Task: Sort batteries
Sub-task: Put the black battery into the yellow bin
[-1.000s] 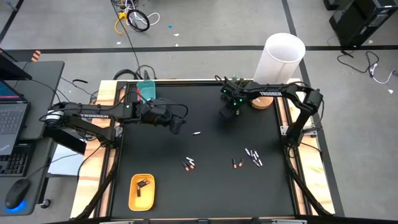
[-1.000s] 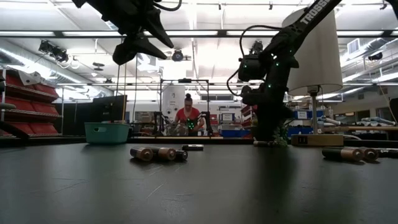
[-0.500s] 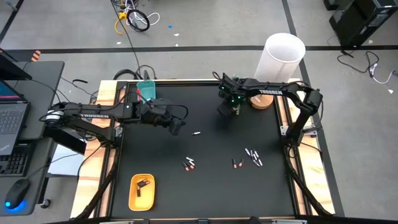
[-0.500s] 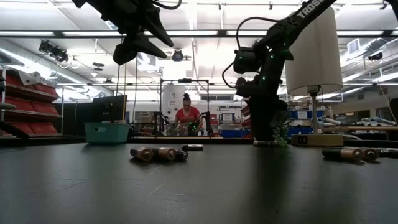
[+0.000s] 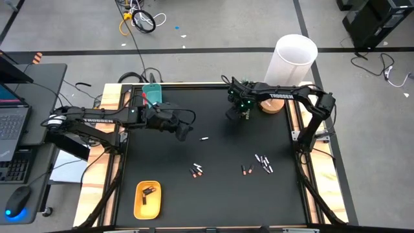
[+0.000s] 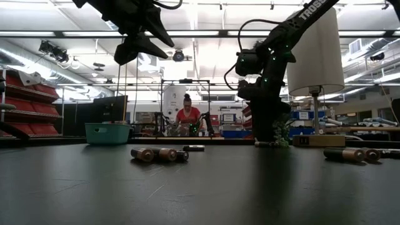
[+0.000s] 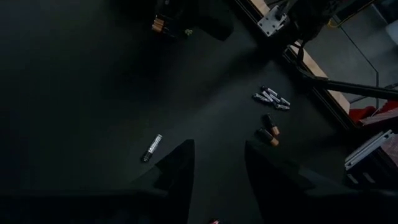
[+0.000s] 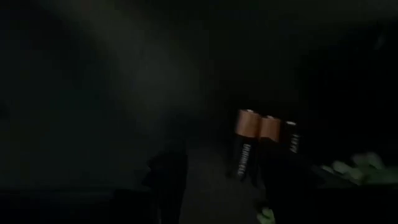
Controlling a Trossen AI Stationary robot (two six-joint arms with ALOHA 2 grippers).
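Note:
Batteries lie loose on the black table [image 5: 213, 194]: one silvery battery [image 5: 204, 138] [image 7: 152, 148], a dark pair with orange ends [image 5: 196, 171], another dark pair [image 5: 244, 170] and a pale cluster [image 5: 264, 162] [image 7: 272, 98]. My left gripper [image 5: 185, 132] [image 7: 219, 171] hangs open and empty above the table, just left of the silvery battery. My right gripper [image 5: 235, 114] [image 8: 221, 180] is open at the far middle, close over the table. Copper-topped batteries [image 8: 250, 146] show beyond its fingers, partly behind one finger. More batteries lie in the yellow tray [image 5: 147, 199].
A teal tray [image 5: 153, 95] stands at the far left corner. A white lamp shade [image 5: 294, 58] stands at the far right corner. A person shows in the room behind the table [image 6: 187, 115]. A laptop [image 5: 10, 123] sits on a side desk to the left.
My right gripper has gone a little toward the table's far left and has risen slightly above the table. The batteries lie as before.

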